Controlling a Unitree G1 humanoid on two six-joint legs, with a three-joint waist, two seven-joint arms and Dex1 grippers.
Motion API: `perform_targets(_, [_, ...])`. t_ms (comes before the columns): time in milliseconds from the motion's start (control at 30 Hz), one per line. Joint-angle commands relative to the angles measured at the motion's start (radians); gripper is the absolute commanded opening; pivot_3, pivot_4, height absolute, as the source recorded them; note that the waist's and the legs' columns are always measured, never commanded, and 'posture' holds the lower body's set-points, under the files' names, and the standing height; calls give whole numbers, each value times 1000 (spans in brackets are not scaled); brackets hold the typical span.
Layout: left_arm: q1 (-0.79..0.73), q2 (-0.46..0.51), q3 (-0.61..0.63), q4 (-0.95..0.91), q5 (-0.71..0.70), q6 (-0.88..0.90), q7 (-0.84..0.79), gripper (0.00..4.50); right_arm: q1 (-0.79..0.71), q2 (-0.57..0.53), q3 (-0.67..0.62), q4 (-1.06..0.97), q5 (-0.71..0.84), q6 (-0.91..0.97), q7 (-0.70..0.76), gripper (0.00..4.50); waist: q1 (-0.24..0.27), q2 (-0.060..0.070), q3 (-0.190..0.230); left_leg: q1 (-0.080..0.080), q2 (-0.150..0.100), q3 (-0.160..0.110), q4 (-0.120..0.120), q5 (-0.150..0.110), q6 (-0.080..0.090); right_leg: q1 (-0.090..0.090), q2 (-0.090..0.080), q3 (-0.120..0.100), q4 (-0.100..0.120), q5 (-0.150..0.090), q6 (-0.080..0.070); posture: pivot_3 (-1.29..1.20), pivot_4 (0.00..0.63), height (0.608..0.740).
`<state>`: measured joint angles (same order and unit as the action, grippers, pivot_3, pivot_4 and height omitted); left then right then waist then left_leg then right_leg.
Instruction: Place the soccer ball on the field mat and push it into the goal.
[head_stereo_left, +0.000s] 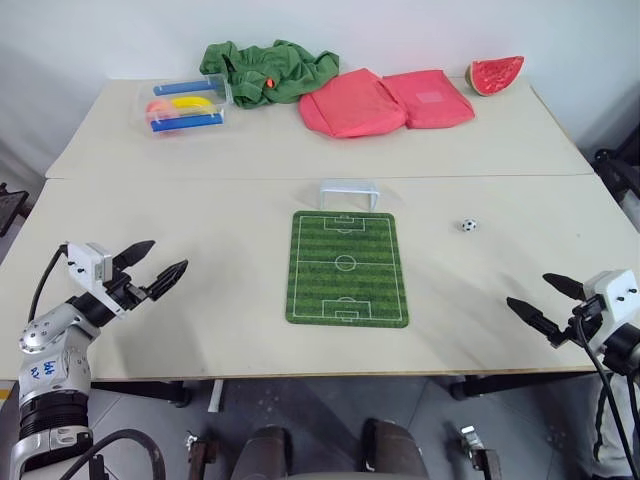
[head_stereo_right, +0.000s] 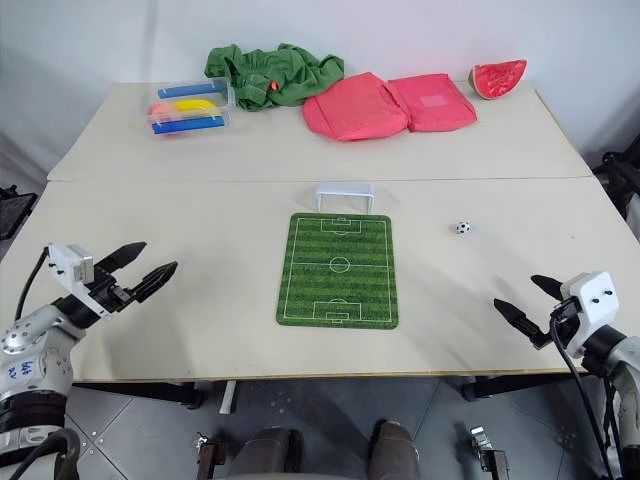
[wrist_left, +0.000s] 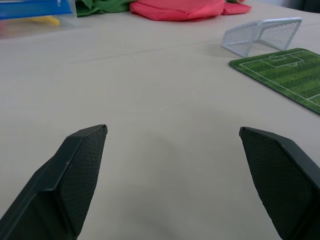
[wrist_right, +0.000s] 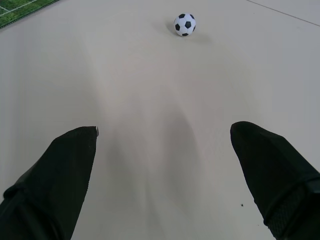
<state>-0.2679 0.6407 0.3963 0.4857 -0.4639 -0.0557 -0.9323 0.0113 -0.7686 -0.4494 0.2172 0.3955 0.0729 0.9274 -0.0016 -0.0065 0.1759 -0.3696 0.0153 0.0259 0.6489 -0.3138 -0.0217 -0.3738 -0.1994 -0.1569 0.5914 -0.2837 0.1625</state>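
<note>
Lying flat near the middle of a pale table (head_stereo_left: 200, 330), one green field mat (head_stereo_left: 346, 267) had its long axis running away from the robot, one short end towards the robot and the other towards the back of the table. One small white goal (head_stereo_left: 349, 193) stood just beyond that far short end, its wide mouth facing the mat. One soccer ball (head_stereo_left: 469, 225) sat on the bare table to the right of the mat, apart from it, level with the mat's far end. The left gripper (head_stereo_left: 158, 265) hovered over the table's left side with its two black fingers spread wide, holding nothing. The right gripper (head_stereo_left: 543, 301) hovered near the front right edge, fingers likewise spread wide and empty, aimed towards the ball. At the back lay one green cloth (head_stereo_left: 268, 70), two pink pouches (head_stereo_left: 385, 100), one watermelon slice (head_stereo_left: 495, 74) and one clear box (head_stereo_left: 184, 105) of coloured items.
</note>
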Motion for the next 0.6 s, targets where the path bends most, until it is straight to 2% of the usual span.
perform_targets(33, [-9,21,33,-21,14,-36,42,4500,-13,-35,-49,-36,28,51,-28,4456,0,0,0,0,0,0,0,0,0,0,0,0,0,0,0,0,150,740])
perform_targets(200, [-16,29,30,-49,5,-12,61,4500,-75,-43,-46,-87,38,153,-102,4456,-1,0,0,0,0,0,0,0,0,0,0,0,0,0,0,0,150,740])
perform_targets(367, [-25,11,6,-132,-19,44,54,4500,-256,-26,6,-125,53,271,-177,4456,-2,1,0,0,0,0,1,0,0,0,0,0,1,0,0,0,150,740])
perform_targets(433, [-35,-1,-17,-154,-12,49,46,4500,-353,-7,59,-95,33,295,-195,4456,-2,1,0,0,0,0,1,0,0,0,0,1,1,0,0,0,150,740])
perform_targets(600, [-72,-38,-58,-186,-5,66,56,4500,-561,35,199,132,-52,297,-191,4456,0,0,1,-1,0,0,1,0,0,-1,0,0,1,0,0,0,150,740])
